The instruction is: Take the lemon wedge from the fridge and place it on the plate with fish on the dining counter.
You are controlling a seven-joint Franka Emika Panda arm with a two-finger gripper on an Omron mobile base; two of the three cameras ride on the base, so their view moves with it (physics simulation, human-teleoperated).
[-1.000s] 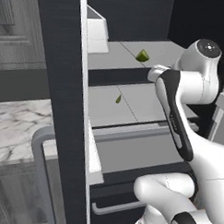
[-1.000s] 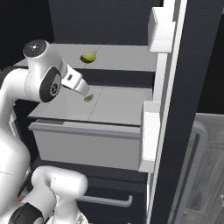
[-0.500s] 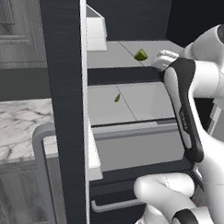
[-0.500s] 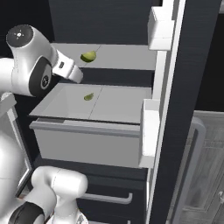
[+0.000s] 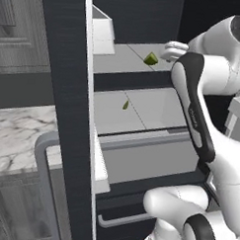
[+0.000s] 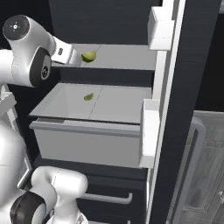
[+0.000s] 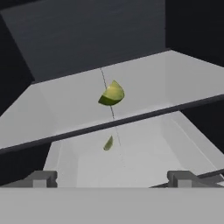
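Observation:
The lemon wedge [image 5: 151, 59] [image 6: 89, 56] [image 7: 112, 94] lies on the pale grey upper shelf [image 5: 122, 60] of the open black fridge [image 6: 175, 87]. My gripper [image 7: 112, 179] is open, its fingertips [image 7: 41, 178] spread wide and nothing between them. It hovers at shelf height just short of the wedge, facing it. In the left base view my hand [image 5: 170, 50] sits right beside the wedge; in the right base view the hand [image 6: 70, 53] nearly touches it. The dining counter and the plate with fish are out of view.
A smaller green sliver [image 5: 125, 105] [image 6: 89, 96] [image 7: 108, 143] lies in the pulled-out grey drawer [image 6: 87, 135] below the shelf. The open doors [image 5: 69, 90] carry white bins [image 5: 103, 30] [image 6: 151, 131]. A marble counter [image 5: 17, 132] lies to the left.
The hand has risen from the drawer level, near the green sliver, up to the upper shelf and closed in on the lemon wedge. The wedge has not moved.

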